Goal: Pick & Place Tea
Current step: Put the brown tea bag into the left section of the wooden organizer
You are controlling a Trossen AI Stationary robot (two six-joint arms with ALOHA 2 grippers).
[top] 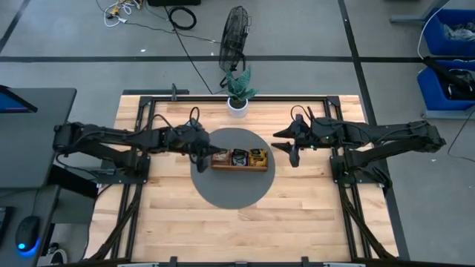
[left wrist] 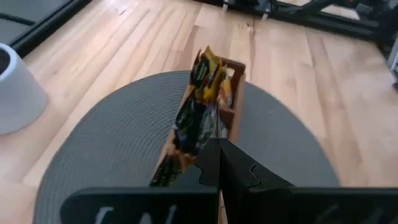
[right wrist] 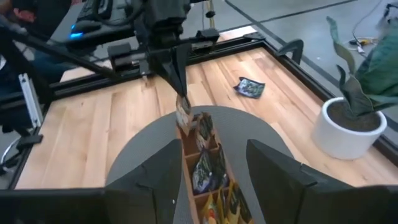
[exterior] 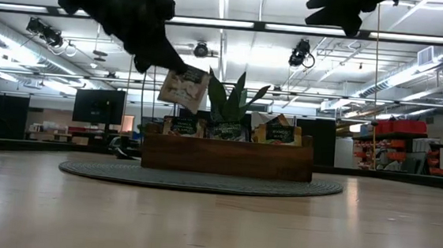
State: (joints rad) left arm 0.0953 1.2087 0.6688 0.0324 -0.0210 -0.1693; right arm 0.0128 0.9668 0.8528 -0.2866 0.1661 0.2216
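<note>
A brown wooden tray (top: 239, 160) stands on a round grey mat (top: 234, 185) at the table's middle, with dark and yellow tea sachets (exterior: 276, 133) upright in its compartments. My left gripper (right wrist: 180, 93) is just above the tray's left end, shut on a pale tea sachet (exterior: 183, 87). My right gripper (right wrist: 217, 180) hovers open beyond the tray's right end, higher up, with nothing between its fingers. One dark sachet (right wrist: 250, 87) lies flat on the wood toward the far edge. My left gripper pinches the pale sachet by its upper edge (right wrist: 181, 101) between its two fingers (exterior: 163, 56), which slant down from the table's left. The sachet hangs tilted below the fingers over the tray's left-end compartment (right wrist: 186, 127); its lower edge does not touch the tray.
A potted green plant in a white pot (top: 238, 104) stands at the table's far edge, behind the tray. Black frame rails (top: 148, 133) run along both sides of the table. Bare wood (top: 237, 230) lies between the mat and the near edge.
</note>
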